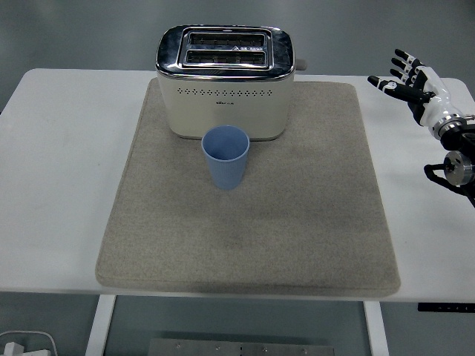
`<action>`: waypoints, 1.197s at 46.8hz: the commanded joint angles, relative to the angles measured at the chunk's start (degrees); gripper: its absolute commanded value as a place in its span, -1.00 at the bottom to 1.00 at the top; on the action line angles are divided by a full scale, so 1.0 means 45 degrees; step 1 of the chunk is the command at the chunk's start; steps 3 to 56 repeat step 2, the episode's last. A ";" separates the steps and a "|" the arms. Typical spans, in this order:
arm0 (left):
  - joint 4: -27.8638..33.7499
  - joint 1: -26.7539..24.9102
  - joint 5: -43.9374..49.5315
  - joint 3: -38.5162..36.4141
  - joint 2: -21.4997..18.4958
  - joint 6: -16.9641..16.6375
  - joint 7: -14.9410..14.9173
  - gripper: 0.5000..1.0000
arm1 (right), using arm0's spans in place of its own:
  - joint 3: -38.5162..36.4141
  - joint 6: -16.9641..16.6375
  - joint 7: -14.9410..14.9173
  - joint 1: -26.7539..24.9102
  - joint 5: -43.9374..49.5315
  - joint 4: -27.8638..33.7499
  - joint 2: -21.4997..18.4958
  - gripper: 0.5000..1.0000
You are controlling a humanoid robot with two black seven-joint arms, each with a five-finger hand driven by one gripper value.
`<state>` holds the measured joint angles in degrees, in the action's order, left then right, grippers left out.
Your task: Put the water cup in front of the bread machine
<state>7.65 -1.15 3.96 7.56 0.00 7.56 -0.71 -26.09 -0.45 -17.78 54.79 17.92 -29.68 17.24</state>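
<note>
Cup: blue plastic water cup (pixel 225 156), upright on beige mat (pixel 312 215), just before cream toaster (pixel 223 81).
R hand (pixel 410 80): fingers spread, empty, well apart.

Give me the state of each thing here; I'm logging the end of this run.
water cup: upright on the mat, empty, just in front of the bread machine, not held.
bread machine: upright at the mat's far edge, slots empty.
mat: flat on the table.
right hand: open, holding nothing, over the table's far right corner.
</note>
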 commanded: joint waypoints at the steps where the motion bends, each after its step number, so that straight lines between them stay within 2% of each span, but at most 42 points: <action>1: 0.0000 0.0001 0.0000 0.0000 0.0000 0.0000 0.0000 0.99 | 0.0016 0.0002 -0.0014 0.0110 0.0001 -0.0005 0.0016 0.80; 56: 0.0000 0.0001 0.0000 0.0000 0.0000 0.0000 0.0000 1.00 | 0.0016 0.0002 -0.0014 0.0130 0.0021 -0.0005 0.0016 0.80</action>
